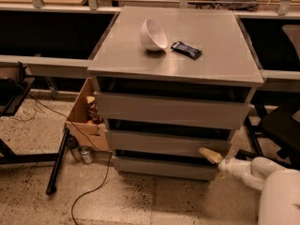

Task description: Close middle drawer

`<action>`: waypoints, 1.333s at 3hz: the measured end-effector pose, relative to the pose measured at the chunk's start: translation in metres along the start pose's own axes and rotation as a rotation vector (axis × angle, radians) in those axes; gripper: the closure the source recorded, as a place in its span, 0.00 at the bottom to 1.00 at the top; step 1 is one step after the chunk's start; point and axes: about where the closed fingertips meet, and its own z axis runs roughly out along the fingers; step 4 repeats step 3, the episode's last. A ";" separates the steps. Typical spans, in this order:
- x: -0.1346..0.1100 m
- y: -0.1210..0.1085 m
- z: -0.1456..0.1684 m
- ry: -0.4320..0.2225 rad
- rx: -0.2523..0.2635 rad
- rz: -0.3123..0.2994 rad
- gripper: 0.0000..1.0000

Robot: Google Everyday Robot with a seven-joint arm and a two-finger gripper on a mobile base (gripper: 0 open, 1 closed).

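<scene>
The grey cabinet [178,55] stands in the middle with three drawers. The middle drawer [159,143] is the wide, shallow one with a flat handleless front, second from the top; its front sits nearly in line with the others, with a dark gap above it. My gripper [209,154] reaches in from the lower right on a white arm [253,172]. Its tan fingertip [209,154] is against the right end of the middle drawer's front, near its lower edge.
A white bowl [153,34] lies tipped on the cabinet top beside a dark snack packet [186,49]. A cardboard box [86,114], cans and a black cable sit on the floor at the left. A black chair [281,121] stands at the right.
</scene>
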 end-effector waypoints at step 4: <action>0.031 -0.011 -0.023 0.000 0.010 -0.079 0.00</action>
